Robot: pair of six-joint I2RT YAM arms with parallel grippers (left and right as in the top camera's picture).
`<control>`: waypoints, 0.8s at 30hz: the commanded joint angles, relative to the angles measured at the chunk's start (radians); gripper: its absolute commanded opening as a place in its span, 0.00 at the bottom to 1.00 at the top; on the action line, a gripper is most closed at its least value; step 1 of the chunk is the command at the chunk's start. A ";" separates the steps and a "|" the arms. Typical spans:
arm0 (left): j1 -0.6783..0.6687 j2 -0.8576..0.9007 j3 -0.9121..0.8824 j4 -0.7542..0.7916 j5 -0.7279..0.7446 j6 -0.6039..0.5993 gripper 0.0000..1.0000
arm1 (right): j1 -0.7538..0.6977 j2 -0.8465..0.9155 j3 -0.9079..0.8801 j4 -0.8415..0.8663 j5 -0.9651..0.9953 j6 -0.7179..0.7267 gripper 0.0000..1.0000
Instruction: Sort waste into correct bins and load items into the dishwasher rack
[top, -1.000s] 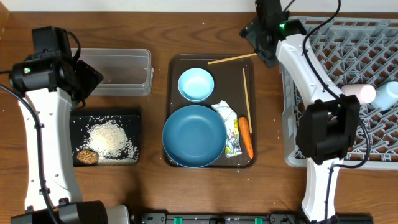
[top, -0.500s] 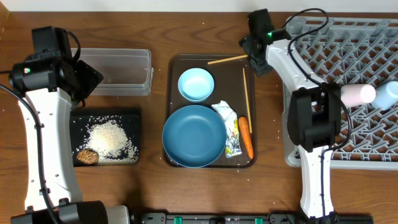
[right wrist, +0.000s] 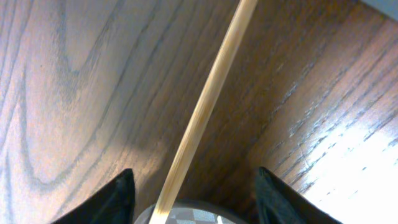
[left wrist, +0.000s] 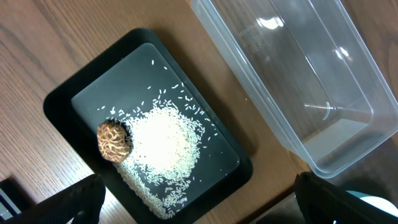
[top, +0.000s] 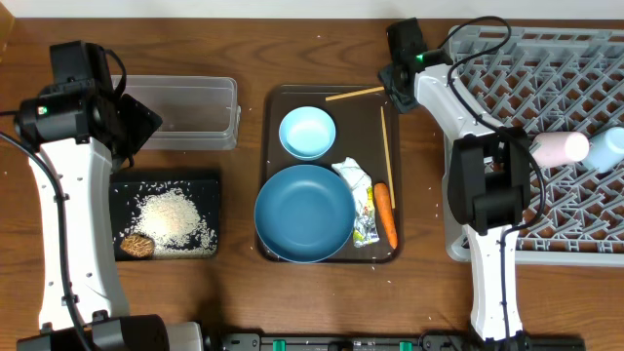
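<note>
Our right pincer [right wrist: 194, 180] has its jaws apart, one on either side of a chopstick [right wrist: 205, 106], not clamped on it. Beside that pincer on the brown tray [top: 273, 107], the second chopstick [top: 386, 146], carrot [top: 387, 214], wrapper [top: 359, 195], plate [top: 304, 213] and bowl [top: 307, 132] wait. To its right, the rack [top: 546, 58] holds both cups [top: 564, 147]. Our left pincer [left wrist: 205, 199], wide and empty, hangs over the black tray [left wrist: 87, 93], which holds the rice [left wrist: 163, 143] and lump [left wrist: 114, 140]. The clear tub [left wrist: 298, 81] alongside holds nothing.
</note>
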 commanded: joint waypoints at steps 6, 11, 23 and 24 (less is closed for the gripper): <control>0.002 -0.015 0.013 -0.003 -0.009 -0.016 0.98 | -0.019 0.010 0.009 -0.002 0.039 0.003 0.36; 0.002 -0.015 0.013 -0.003 -0.009 -0.016 0.98 | -0.021 0.010 0.009 -0.001 0.048 0.003 0.33; 0.002 -0.015 0.013 -0.003 -0.009 -0.016 0.98 | -0.029 0.010 0.009 0.010 0.049 0.011 0.21; 0.002 -0.015 0.013 -0.003 -0.009 -0.016 0.98 | -0.030 0.010 0.009 0.011 0.048 0.011 0.19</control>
